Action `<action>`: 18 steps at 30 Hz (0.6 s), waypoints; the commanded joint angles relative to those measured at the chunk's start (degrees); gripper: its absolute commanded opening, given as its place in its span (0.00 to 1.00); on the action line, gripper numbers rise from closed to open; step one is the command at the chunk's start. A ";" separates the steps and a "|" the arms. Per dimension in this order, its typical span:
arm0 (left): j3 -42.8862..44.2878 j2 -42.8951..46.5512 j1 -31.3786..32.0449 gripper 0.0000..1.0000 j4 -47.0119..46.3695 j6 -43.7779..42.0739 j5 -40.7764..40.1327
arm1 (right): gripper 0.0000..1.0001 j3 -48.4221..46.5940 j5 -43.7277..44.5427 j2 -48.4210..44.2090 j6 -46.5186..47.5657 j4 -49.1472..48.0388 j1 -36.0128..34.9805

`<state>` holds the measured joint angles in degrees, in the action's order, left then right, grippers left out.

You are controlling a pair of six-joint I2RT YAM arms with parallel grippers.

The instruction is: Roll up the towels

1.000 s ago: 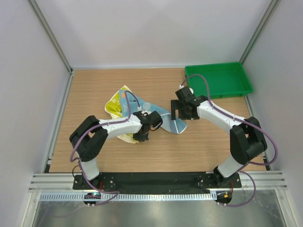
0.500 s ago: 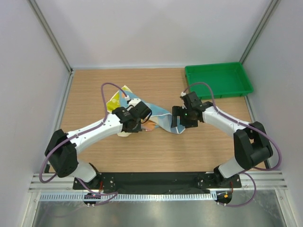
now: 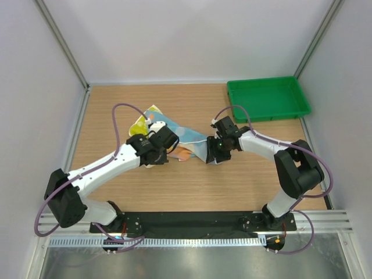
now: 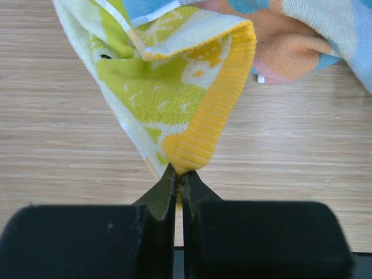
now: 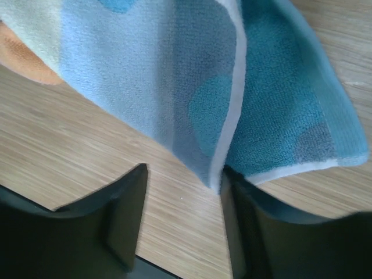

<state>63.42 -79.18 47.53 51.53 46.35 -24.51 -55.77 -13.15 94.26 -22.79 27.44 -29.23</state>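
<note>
Yellow towel [image 4: 174, 104]: unrolled, crumpled, surface [image 3: 232, 180] ctr toward 10 o'clock; hem corner pinched tight in left tool [image 4: 179, 174].
Blue towel [image 5: 174, 75]: unrolled, overlapping yellow at its 3 o'clock; edge between jaws of right tool [image 5: 185, 174], part-open, no grip yet.
Green tray [image 3: 267, 99]: 1 o'clock.
Est. progress: neither towel rolled; sorting/flattening and both rolls left.

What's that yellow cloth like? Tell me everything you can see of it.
The yellow towel looks like soft terry cloth, yellow-green with white patterns and a ribbed orange-yellow hem. It lies crumpled on the wooden table, its top partly under the blue towel. The left gripper is shut on a folded corner of the hem, drawing the cloth into a point.
</note>
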 commanded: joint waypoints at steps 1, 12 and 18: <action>-0.75 4.02 -0.68 0.00 2.26 0.85 -2.90 | 0.50 -3.21 -1.88 -0.48 -0.59 -1.60 -0.74; 11.25 9.22 -25.34 0.00 7.71 -12.92 -6.76 | 0.01 -2.77 -0.57 -2.24 -1.03 -0.72 -0.82; 32.78 -2.02 -40.03 0.09 11.39 -18.48 -12.40 | 0.01 -1.80 -0.83 -2.50 -0.86 -0.20 -0.74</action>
<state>87.42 -77.28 13.47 60.80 32.91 -31.86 -57.21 -13.82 94.24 -23.55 26.89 -29.78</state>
